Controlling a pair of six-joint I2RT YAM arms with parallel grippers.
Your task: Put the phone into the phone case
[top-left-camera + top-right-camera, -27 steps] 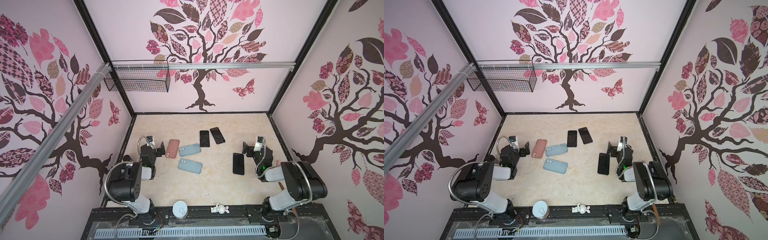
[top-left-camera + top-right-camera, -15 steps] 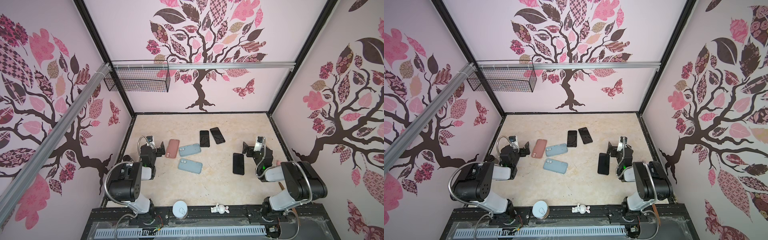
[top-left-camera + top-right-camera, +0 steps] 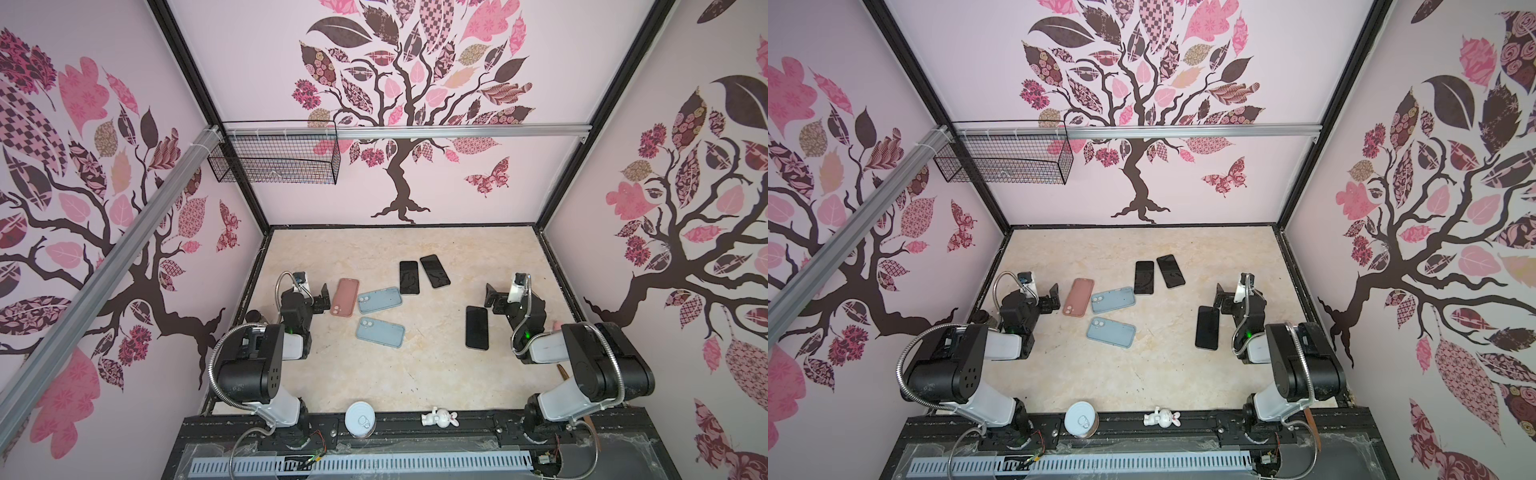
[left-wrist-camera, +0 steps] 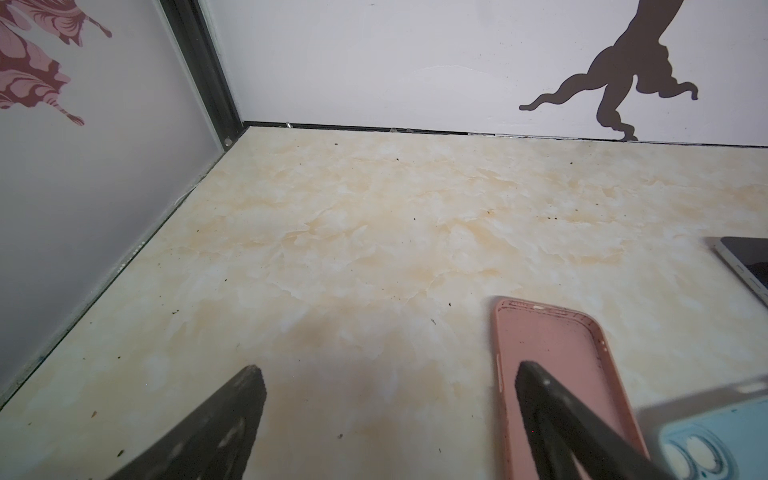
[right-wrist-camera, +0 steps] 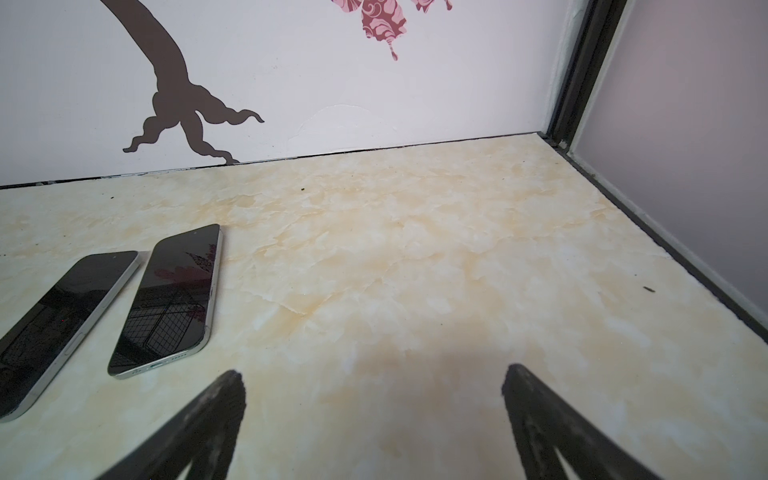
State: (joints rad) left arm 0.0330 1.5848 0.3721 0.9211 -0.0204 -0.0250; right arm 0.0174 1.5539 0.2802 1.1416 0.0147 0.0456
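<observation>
On the marbled bench (image 3: 374,374), left tool (image 3: 323,298) and right tool (image 3: 491,299) gape wide, empty. The black phone (image 3: 476,328) lies flat centre-right, the pink phone case (image 3: 345,297) centre-left; pinched flat, the phone could skid.

A black phone (image 3: 476,328) lies flat, screen up, well right of the pink case (image 3: 345,297) and blue case (image 3: 380,331).

Glossy black glass on the phones (image 5: 166,299) beyond the pink case (image 4: 548,336), bright metal edges catching light. That case looks matt, soft, dust-flecked inside. Beside it, the blue cases (image 3: 380,300): matt plastic too. And the table (image 5: 415,270): smooth, marble-look, faint sheen, specks of grit. On the right gripper (image 5: 374,370), fingers (image 5: 208,415) matt black, scuffed grey at the tips.
</observation>
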